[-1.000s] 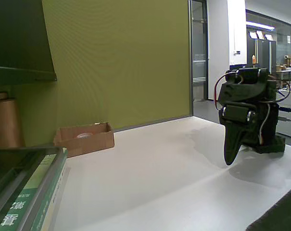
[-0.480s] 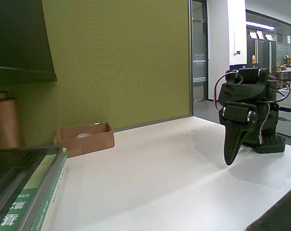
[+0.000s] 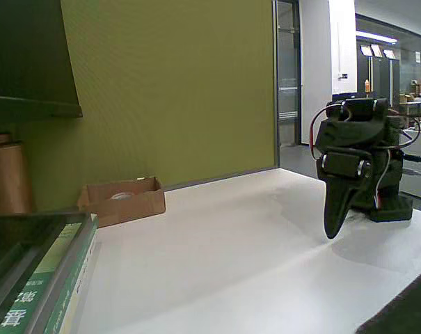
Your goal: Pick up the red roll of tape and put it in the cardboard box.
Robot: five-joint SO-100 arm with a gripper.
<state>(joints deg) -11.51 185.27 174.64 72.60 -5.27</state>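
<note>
Fingers: the gripper (image 3: 333, 221) hangs folded at the right, tip just above the table (image 3: 231, 250); seen edge-on, its opening and any load cannot be told. The red roll of tape is visible. The cardboard box (image 3: 123, 202) sits far left by the wall, holding the roll. Such a roll should be light and stiff; grip across its rim.
</note>
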